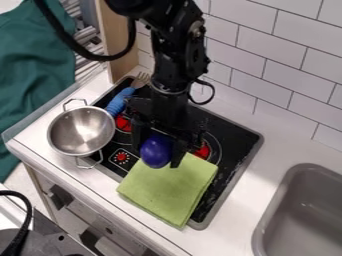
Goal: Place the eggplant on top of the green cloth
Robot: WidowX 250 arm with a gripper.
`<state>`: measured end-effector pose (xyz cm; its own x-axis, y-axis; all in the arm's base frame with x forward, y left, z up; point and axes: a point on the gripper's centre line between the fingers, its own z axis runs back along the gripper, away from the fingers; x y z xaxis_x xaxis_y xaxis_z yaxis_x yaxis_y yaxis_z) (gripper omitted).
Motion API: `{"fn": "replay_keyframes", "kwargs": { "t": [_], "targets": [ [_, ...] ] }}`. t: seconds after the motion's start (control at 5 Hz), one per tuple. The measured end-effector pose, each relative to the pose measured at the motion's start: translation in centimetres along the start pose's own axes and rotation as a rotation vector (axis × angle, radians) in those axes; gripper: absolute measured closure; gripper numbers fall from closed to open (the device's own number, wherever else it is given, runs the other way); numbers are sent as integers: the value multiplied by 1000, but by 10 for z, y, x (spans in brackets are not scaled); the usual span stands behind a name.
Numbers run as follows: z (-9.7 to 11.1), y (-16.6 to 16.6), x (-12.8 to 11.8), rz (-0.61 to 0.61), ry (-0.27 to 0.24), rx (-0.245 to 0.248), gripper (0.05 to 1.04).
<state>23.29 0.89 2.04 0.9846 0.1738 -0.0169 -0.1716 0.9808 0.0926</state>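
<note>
Apparently, the carrying step is near its end: the black two-finger end effector (156, 155) hangs over the stove, with the shiny dark purple eggplant (155, 150) between its fingers, and I judge that it is gripped there. The eggplant appears at the upper left edge of the folded lime-green cloth (167, 189); whether it touches the fabric or is just above it, I cannot tell.

The next move, in my judgement, calls for a small shift towards the middle of the cloth, then a gentle lowering, and only after this the release. If the fingers open at the edge, the round eggplant could roll off onto the black stove top (230, 145).

The cloth lies flat, partly on the stove and partly on the white table (93, 192). To its left is a round steel pot (81, 131) with wire handles; it is near, so a sideways swing could knock it. A fork with a blue handle (119, 101) lies behind, beside the arm, and it seems not in the way. The grey sink (304, 210) is well apart, at the right.
</note>
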Motion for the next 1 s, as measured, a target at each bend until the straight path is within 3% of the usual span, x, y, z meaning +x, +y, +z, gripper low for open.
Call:
{"fn": "replay_keyframes", "kwargs": {
  "t": [0.2, 0.4, 0.6, 1.0],
  "targets": [
    [-9, -5, -1, -30, 22, -30, 279],
    [-13, -8, 3, -49, 29, -37, 67],
    [-11, -9, 6, -54, 20, -38, 71],
    [13, -11, 16, -50, -68, -65, 73]
  ]
}}
